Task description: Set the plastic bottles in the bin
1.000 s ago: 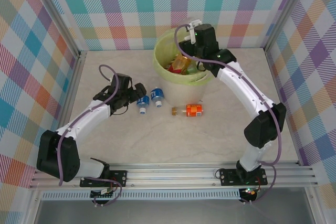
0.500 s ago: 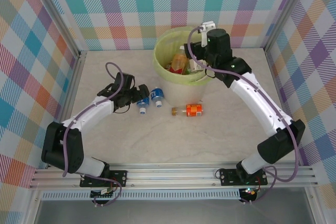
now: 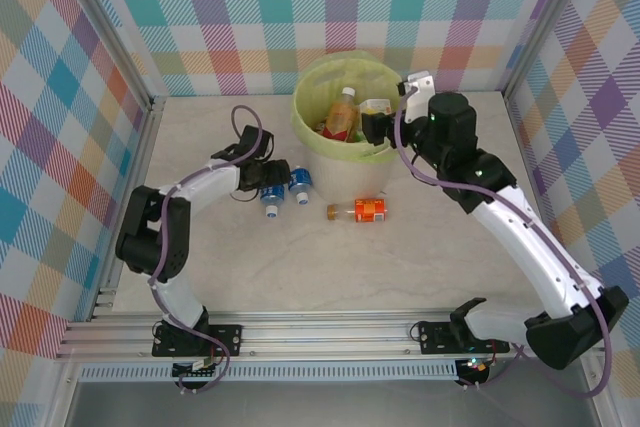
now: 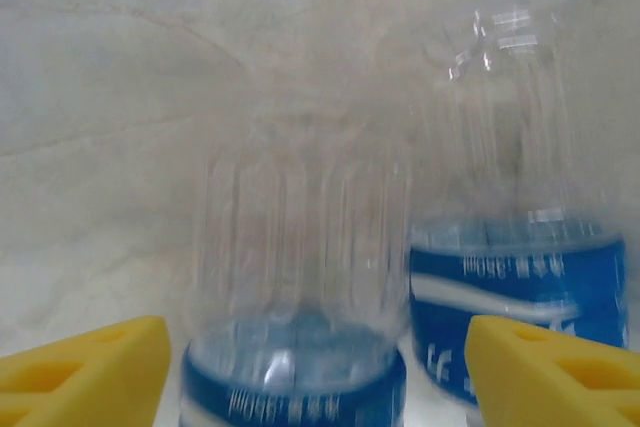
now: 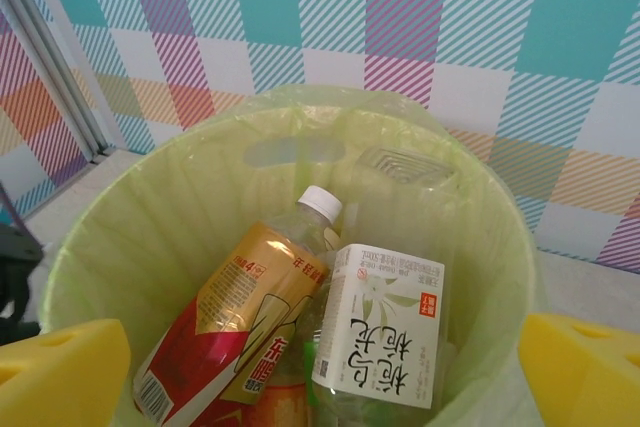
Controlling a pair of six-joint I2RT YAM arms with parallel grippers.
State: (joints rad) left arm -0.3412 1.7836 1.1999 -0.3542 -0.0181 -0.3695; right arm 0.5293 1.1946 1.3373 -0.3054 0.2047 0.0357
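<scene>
My left claw (image 3: 262, 177) sits left of the bin (image 3: 312, 97). Its jaws are partly open around a blue-label bottle (image 4: 300, 247) without visibly pressing it, and a second blue bottle (image 4: 515, 277) lies just beside. My right claw (image 3: 375, 127) hangs wide open and empty over the bin's rim, with several bottles (image 5: 380, 327) inside. An orange-label bottle (image 3: 368, 211) lies on the near side of the bin.

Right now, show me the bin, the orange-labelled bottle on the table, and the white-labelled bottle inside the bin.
bin (image 3: 300, 113): top view, left rim.
orange-labelled bottle (image 3: 371, 210): top view, its label.
white-labelled bottle (image 5: 380, 322): right wrist view, its label.
</scene>
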